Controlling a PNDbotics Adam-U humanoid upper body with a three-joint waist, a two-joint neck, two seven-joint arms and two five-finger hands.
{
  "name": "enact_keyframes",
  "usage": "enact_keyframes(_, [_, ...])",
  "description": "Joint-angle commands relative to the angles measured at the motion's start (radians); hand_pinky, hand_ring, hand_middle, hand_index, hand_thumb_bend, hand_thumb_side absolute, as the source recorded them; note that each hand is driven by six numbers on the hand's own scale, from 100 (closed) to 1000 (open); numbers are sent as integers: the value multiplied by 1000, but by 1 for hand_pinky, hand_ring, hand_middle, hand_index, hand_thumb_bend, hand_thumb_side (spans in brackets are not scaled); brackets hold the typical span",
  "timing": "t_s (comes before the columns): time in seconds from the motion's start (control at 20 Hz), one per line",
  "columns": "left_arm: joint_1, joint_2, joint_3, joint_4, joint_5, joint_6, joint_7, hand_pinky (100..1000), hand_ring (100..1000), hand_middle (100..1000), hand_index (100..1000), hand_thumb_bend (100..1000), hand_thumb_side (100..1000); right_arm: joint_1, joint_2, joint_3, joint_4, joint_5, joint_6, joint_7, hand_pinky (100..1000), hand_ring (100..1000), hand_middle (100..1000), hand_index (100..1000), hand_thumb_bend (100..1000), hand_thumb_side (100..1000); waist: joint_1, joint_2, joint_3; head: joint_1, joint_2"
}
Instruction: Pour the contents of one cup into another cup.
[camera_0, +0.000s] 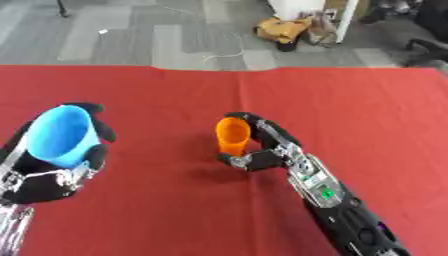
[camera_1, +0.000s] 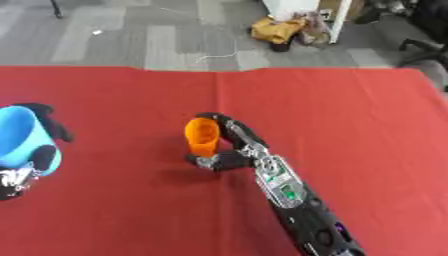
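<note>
My right hand (camera_0: 267, 150) curls round the small, smooth orange cup (camera_0: 233, 135), mid red-clothed table (camera_0: 367, 110) | my left hand (camera_0: 52, 172) grips the wide blue cup (camera_0: 59, 136), near left edge, rim tilted.

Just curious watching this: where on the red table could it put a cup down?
Bare red cloth lies beyond the orange cup, and between it and the blue cup. It is crowded only around each robot hand: right, left.

floor (camera_0: 131, 35): grey tiles | table (camera_0: 350, 100): red cloth | far: yellow bag (camera_0: 282, 29), white cabinet (camera_0: 311, 7)
</note>
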Motion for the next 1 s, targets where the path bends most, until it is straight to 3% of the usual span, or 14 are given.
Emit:
enact_keyframes(0.05, [-18,3,-3,-19,3,-1,-8,634,608,429,776,100,100,-18,1,9,-4,8,-6,17,873,808,725,883,534,100,3,-17,0,-3,-7])
enact_keyframes(0.5, [-18,2,-3,-16,3,-2,-10,634,608,429,776,100,100,-18,11,27,22,20,-15,40,860,785,709,875,534,100,2,-16,1,-4,-8])
enact_keyframes(0.55, [-18,2,-3,-16,3,-2,-10,635,609,429,776,100,100,-18,11,28,23,20,-16,40,799,717,646,837,511,100,2,-16,1,-4,-8])
enact_keyframes(0.75, [-19,1,-4,-14,2,-2,-11,635,616,430,777,100,100,-22,17,35,38,28,-19,32,694,585,517,712,409,100,2,-16,4,-7,-9])
enact_keyframes(1.0, [-20,0,-5,-11,2,-1,-12,636,627,430,778,100,100,-27,16,33,40,12,-32,-7,631,510,439,617,256,100,0,-17,6,-8,-9])
